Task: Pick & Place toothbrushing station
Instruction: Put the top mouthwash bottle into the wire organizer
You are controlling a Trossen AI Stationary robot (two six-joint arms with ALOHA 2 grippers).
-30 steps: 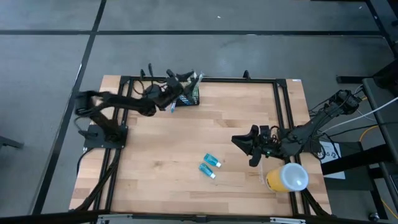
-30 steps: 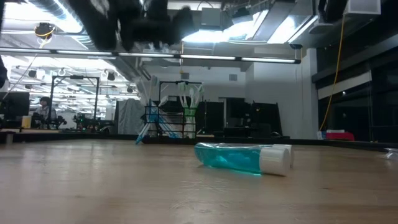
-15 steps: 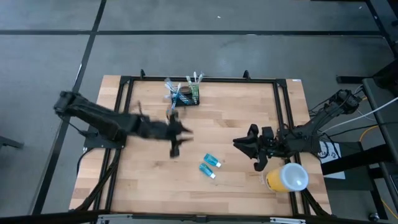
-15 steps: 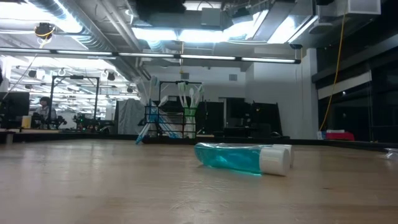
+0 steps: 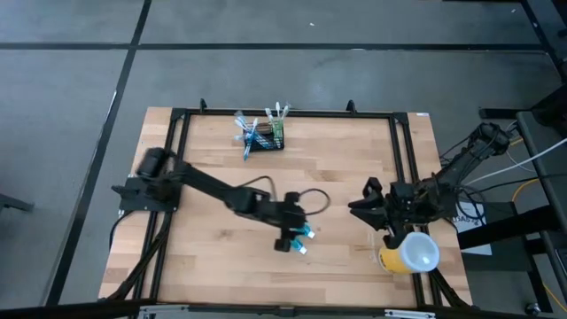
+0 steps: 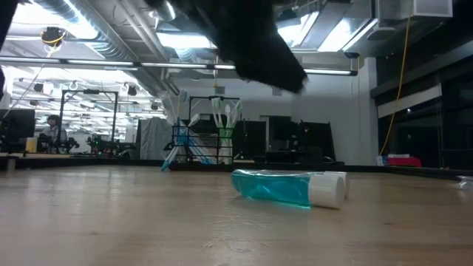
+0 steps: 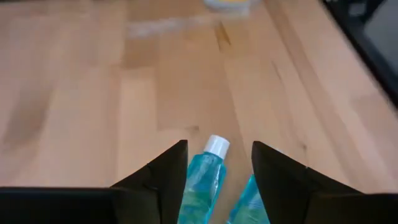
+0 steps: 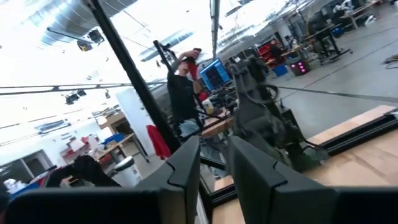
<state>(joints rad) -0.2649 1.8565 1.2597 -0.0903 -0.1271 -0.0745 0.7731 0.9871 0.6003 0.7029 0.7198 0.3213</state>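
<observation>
The toothbrushing station [image 5: 266, 137], a small black mesh holder with several toothbrushes standing in it, sits on the table at the far edge; it also shows in the low view [image 6: 203, 144]. Two blue toothpaste tubes [image 5: 301, 232] [image 5: 295, 245] lie on the table's middle. My left gripper [image 5: 292, 232] is open above them. In the left wrist view its fingers [image 7: 217, 146] stand on either side of one tube [image 7: 205, 171], with the other tube [image 7: 249, 199] beside it. My right gripper [image 5: 365, 204] is mostly shut and empty at the right, and looks out into the room.
A yellow cup with a white round lid [image 5: 409, 252] stands upright at the near right, close to my right gripper. Black frame rails [image 5: 403, 151] run along the table's sides and far edge. Bare wood lies at the table's left and near side.
My left gripper has gone from the holder at the far edge toward the near right, across the table's middle, and now hangs over the two tubes. The holder and its toothbrushes stay at the far edge. My right gripper has drawn back a little toward the right edge.
</observation>
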